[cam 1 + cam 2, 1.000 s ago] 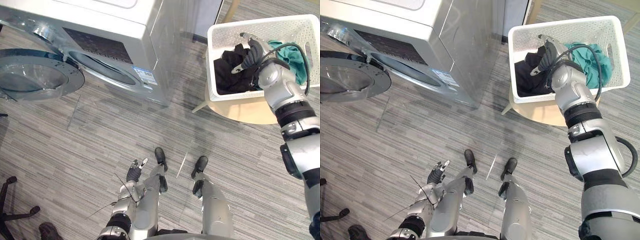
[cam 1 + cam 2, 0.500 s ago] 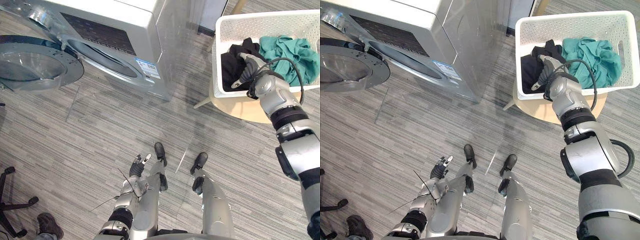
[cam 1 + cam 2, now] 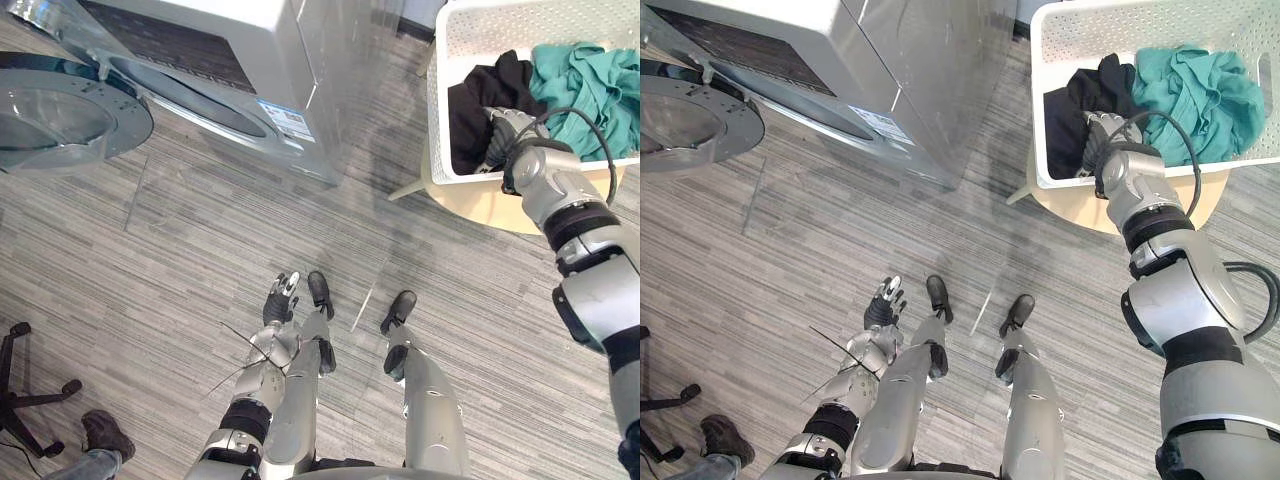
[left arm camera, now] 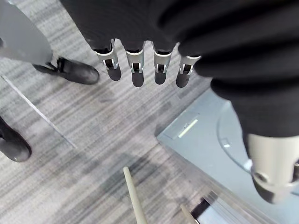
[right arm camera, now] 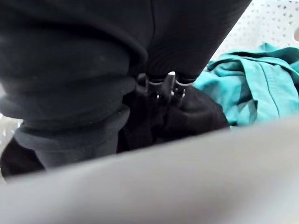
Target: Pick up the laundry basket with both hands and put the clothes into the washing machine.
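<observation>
The washing machine [image 3: 230,50] is presented with its door [image 3: 60,115] open. The laundry basket [image 3: 437,110] is not yet lifted from the stool [image 3: 490,205], and the clothes [image 3: 575,85] are contained inside it. The right hand [image 3: 1106,130] is placed in the black clothes inside the basket, and its grip cannot be determined. The left hand [image 3: 885,300] is held low and open.

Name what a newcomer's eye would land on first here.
The white laundry basket at upper right, with the right hand reaching into the black clothes beside the teal clothes. Next, the washing machine at upper left, its round door swung open. The left hand hangs open, low down.
</observation>
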